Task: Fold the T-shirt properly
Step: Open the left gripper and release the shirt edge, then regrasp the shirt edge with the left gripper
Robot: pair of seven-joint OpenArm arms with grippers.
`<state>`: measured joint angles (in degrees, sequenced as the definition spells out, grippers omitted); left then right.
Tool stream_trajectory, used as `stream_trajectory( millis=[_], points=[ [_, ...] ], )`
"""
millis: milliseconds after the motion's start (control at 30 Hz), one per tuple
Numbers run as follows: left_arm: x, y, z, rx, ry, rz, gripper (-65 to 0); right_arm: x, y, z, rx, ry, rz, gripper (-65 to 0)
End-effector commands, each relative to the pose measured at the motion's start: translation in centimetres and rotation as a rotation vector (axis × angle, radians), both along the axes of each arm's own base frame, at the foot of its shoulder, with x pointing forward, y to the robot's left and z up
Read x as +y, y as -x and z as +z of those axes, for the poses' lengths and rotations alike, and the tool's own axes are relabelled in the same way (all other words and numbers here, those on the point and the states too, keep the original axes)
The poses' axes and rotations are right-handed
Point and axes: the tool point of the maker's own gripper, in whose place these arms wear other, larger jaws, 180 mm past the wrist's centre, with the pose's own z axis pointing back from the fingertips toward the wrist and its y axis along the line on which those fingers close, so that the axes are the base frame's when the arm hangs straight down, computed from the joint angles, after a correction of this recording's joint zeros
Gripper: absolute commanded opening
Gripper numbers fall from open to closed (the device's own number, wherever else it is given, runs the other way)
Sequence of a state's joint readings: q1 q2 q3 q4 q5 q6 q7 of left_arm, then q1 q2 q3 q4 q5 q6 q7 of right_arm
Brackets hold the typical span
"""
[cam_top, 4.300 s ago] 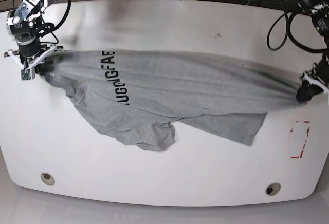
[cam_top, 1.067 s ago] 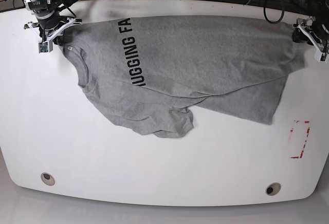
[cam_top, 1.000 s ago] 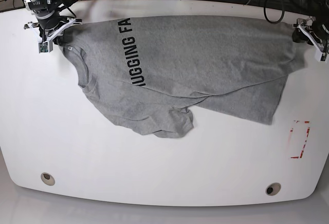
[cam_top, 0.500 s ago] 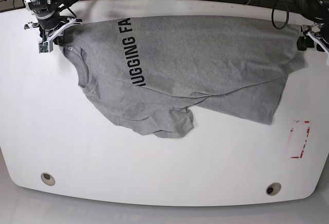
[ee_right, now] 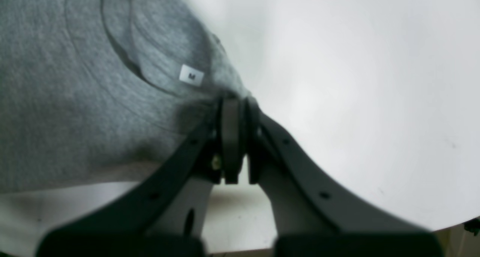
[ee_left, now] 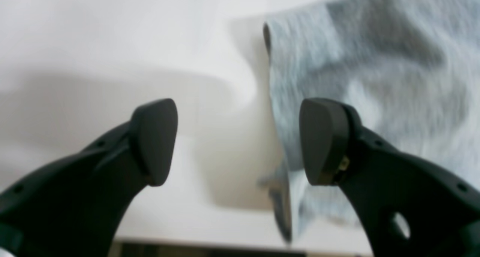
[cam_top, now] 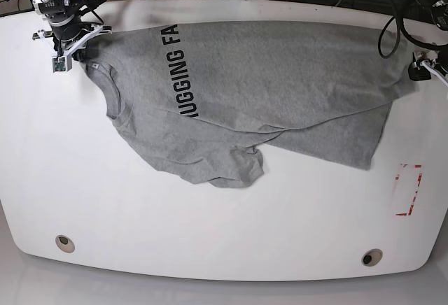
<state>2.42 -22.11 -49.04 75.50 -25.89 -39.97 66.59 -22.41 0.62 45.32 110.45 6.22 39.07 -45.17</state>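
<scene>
The heather-grey T-shirt (cam_top: pixel 266 88) lies spread across the far half of the white table (cam_top: pixel 210 235), with black lettering near its left end and a folded lobe hanging toward the front. At the far left, my right gripper (cam_top: pixel 70 50) is shut on the shirt's corner next to the neck. In the right wrist view the right gripper (ee_right: pixel 240 103) pinches the T-shirt (ee_right: pixel 75 99) beside a small white size label (ee_right: pixel 191 76). My left gripper (cam_top: pixel 427 66) stands open just off the shirt's right end. In the left wrist view the left gripper (ee_left: pixel 238 142) holds nothing, and the T-shirt (ee_left: pixel 375 81) has its edge by the right finger.
A red rectangle outline (cam_top: pixel 408 189) is marked on the table at the right. Two round holes (cam_top: pixel 64 243) (cam_top: pixel 372 257) sit near the front edge. Black cables (cam_top: pixel 392 32) hang at the far right corner and along the back edge.
My left gripper has opened, let go of the shirt's right end and drawn off to the right. The shirt and the right gripper have moved toward the back edge.
</scene>
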Motion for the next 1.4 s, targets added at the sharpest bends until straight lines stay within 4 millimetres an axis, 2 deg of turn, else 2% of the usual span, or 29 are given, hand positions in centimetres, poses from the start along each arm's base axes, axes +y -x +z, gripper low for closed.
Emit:
stream_trajectory(
  millis=[0, 400, 567, 733, 900, 1000, 1167, 1367],
  points=[
    [0.8, -1.2, 1.0, -0.044, -0.008, 0.004, -17.2, -0.3, -0.5, 0.9, -0.034, 0.017, 0.007, -64.8],
    [0.2, -3.3, 0.4, -0.076, 0.067, 0.029, -17.2, -0.3, -0.5, 0.9, -0.034, 0.017, 0.007, -64.8],
    [-1.1, -4.7, -0.1, -0.078, 0.090, -0.009, -17.2, -0.2, -0.6, 0.9, -0.035, 0.014, 0.008, -64.8],
    [-1.8, -4.5, -1.0, -0.052, 0.111, -0.021, -17.2, -0.2, -0.6, 0.9, -0.037, 0.014, 0.008, -64.8],
    [-4.3, -4.5, -2.3, -0.039, 0.151, -0.047, -17.4, -0.2, -0.6, 0.9, -0.036, 0.015, 0.008, -64.8],
    [-4.4, -4.0, -2.7, -0.017, 0.152, -0.051, -19.0, -0.2, -0.6, 0.9, -0.036, 0.015, 0.008, -64.7],
    [-4.5, -2.8, -3.3, 0.030, 0.158, -0.052, -26.9, -0.2, -0.6, 0.9, -0.036, 0.015, 0.008, -64.7],
    [-4.4, -2.6, -3.4, 0.041, 0.157, -0.053, -27.4, -0.2, -0.6, 0.9, -0.036, 0.015, 0.008, -64.7]
  ],
)
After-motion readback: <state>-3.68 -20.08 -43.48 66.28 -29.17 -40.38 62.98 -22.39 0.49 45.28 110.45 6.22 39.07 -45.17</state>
